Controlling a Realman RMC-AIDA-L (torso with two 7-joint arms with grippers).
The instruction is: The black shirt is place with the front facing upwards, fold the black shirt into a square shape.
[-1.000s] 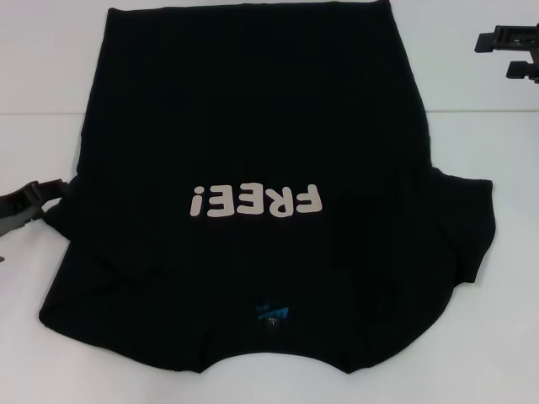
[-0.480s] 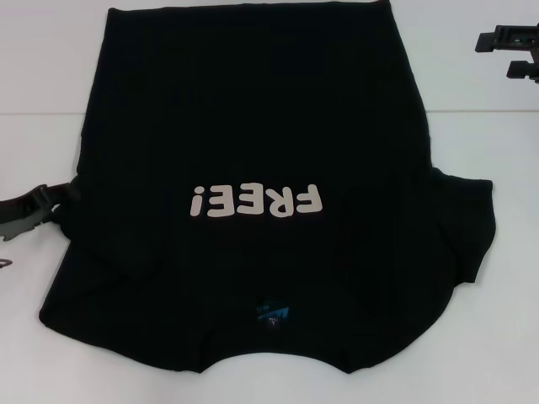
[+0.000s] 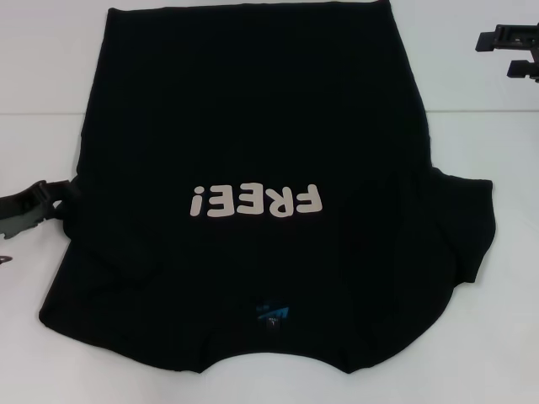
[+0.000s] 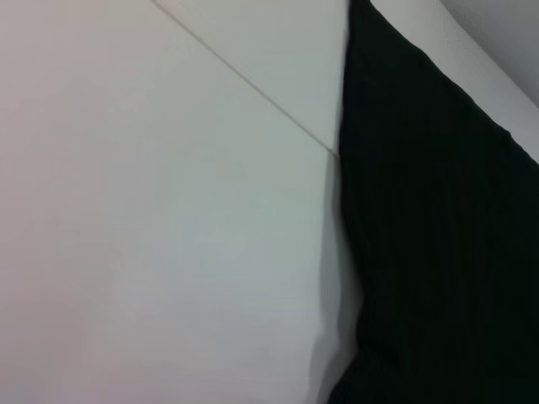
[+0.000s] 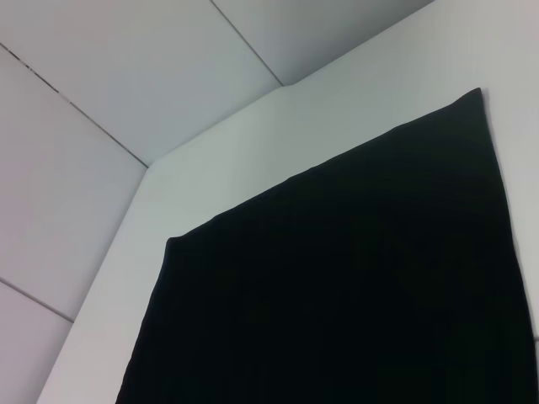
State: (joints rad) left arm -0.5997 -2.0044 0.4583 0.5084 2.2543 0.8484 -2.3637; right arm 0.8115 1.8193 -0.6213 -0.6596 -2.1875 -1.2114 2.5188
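At nine o'clock, the left end effector [image 3: 34, 206] touches the black shirt's [image 3: 253, 126] edge; its finger state cannot be told. Centre: shirt flat on the white table [image 3: 497, 353], "FREE!" upward. At two o'clock, the right end effector [image 3: 512, 50] hangs apart, state unclear.

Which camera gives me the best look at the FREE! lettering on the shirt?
The head view: the FREE! lettering shows whole, upside down, across the black shirt. Both wrist views show only plain black cloth and white table, with no letters.
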